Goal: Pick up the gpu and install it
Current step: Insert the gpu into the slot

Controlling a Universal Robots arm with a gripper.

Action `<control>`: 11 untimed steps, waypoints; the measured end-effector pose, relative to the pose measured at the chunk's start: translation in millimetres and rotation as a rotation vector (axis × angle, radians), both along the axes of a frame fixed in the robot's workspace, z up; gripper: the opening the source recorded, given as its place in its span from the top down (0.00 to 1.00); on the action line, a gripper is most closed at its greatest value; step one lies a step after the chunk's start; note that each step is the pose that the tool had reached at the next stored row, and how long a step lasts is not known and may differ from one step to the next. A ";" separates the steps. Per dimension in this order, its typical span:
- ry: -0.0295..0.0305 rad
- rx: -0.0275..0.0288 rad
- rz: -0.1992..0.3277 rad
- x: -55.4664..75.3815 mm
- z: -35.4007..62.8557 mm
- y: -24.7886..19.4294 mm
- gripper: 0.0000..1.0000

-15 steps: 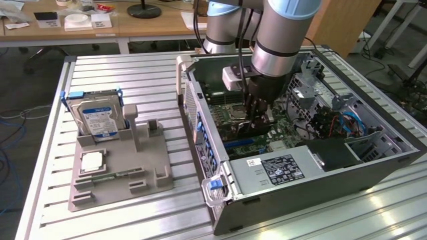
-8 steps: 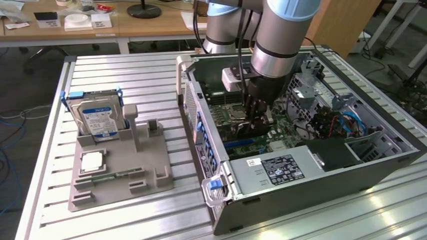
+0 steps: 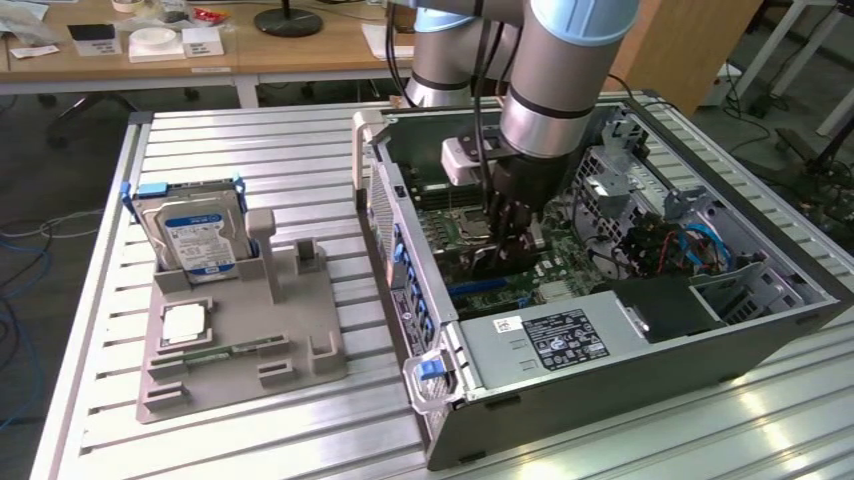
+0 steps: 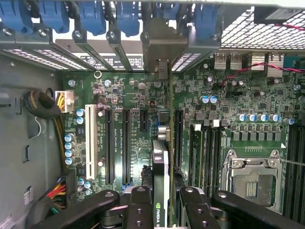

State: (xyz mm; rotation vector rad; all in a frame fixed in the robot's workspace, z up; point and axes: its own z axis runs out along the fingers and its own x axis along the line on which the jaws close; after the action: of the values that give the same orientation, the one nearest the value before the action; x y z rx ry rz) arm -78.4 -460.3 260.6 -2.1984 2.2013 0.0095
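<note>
Motherboard (image 4: 143,95) lies beneath the fingers (image 4: 139,210), CPU socket (image 4: 252,181) just beside them. Open computer case (image 3: 601,400) walls them in on all sides. Hard drive (image 3: 194,235) stands upright in grey holder (image 3: 240,370), well apart from the fingers, on slotted table (image 3: 267,150).

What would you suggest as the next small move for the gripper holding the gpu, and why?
Probably ease the gpu a little straight toward the motherboard. The gripper holds it on edge over the board, its metal bracket by the rear slot openings, the card running beside a long black slot. Exact alignment I cannot tell.
</note>
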 end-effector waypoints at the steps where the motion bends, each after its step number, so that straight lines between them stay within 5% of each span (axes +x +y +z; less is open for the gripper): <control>1: 0.0000 -0.0001 0.000 -0.5 -0.2 -0.1 0.73; 11: 0.0000 -0.0001 0.000 -2.2 -6.8 -0.2 0.73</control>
State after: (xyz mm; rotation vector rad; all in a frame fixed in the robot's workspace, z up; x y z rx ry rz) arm -80.6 -460.5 253.8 -2.1985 2.2012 0.0094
